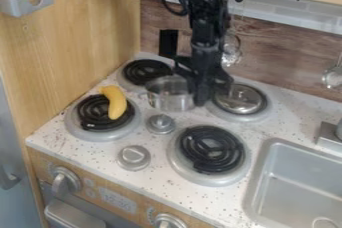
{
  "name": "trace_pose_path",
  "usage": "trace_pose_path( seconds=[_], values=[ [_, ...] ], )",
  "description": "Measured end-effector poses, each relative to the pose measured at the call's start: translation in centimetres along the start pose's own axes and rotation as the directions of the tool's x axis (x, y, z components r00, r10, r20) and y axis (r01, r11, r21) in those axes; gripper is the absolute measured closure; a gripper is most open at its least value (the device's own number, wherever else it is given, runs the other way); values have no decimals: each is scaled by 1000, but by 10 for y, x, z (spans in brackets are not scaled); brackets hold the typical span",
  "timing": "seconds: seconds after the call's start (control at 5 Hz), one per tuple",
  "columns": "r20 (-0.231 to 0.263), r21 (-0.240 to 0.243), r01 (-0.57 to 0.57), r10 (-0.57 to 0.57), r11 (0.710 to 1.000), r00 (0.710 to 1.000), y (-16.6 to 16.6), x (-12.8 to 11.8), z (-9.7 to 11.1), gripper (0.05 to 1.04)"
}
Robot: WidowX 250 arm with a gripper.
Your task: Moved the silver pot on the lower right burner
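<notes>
The black gripper (204,94) hangs down at the right side of the silver pot (168,96), gripping its rim. Upright above the stove top, the pot is held between the two back burners, and part of its right side is hidden by the gripper. The lower right burner (211,149) has a bare black coil and lies in front of the pot, to its right.
A yellow banana (115,103) lies on the lower left burner (83,128). A silver lid (240,99) rests on the back right burner. Two grey knobs, one the front knob (133,157), stand between the burners. The sink (294,182) is at the lower right.
</notes>
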State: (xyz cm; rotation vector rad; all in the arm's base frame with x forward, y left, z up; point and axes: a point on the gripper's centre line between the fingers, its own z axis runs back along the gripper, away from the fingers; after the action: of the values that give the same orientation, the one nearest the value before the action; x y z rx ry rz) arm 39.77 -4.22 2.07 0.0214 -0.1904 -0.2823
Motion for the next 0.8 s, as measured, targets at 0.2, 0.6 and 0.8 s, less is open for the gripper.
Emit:
trace_pose_path(
  seconds=[0.2,0.6,0.8],
  values=[
    [7,-49,71,-71,996,997,-34,-10,-13,1028],
    [69,-49,124,-121,991,990,-61,-7,-19,1028],
    [52,-54,155,-153,986,987,-68,-11,-28,1028]
  ],
)
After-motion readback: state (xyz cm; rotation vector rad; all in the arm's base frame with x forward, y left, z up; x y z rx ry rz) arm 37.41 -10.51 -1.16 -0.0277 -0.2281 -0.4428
